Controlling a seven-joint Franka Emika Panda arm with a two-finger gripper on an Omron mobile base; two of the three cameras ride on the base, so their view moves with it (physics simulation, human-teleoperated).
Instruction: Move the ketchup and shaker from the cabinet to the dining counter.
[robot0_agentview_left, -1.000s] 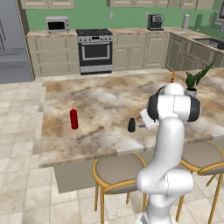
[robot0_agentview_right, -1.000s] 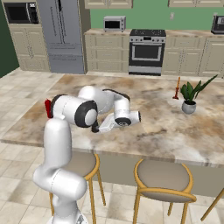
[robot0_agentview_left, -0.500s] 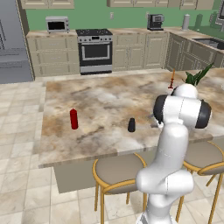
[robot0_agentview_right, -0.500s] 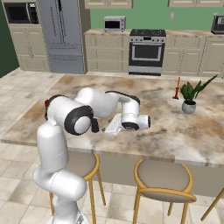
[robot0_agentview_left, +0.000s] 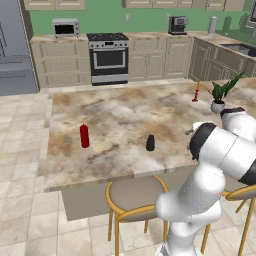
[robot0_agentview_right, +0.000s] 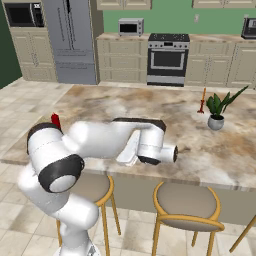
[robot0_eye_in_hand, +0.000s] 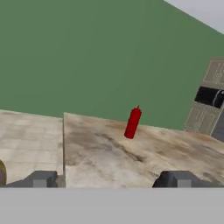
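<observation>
Both task items are already standing upright on the dining counter (robot0_agentview_left: 125, 115) — the ketchup (robot0_agentview_left: 84, 136) toward its left edge, the shaker (robot0_agentview_left: 150, 143) nearer the front edge, well apart from each other. In the hand view the ketchup (robot0_eye_in_hand: 132, 123) stands alone on the marble, far from the gripper (robot0_eye_in_hand: 109, 179), whose 2 dark fingertips (robot0_eye_in_hand: 41, 178) sit wide apart with nothing between them — open, empty. In the right base view the arm lies low along the counter's front edge and the ketchup (robot0_agentview_right: 55, 120) peeks out behind its shoulder joint. A potted plant (robot0_agentview_left: 220, 95) and a thin orange candlestick (robot0_agentview_left: 196, 91) stand near the far right corner, not part of the job. By the look of it the task is essentially done. Handling, as a judgement: the ketchup is a rigid, smooth, light cylinder, tall and narrow so tippy — take it mid-body, below the rounded top. The shaker is short, rigid and tapered; grip the wider lower body, since the top would likely slip out.
</observation>
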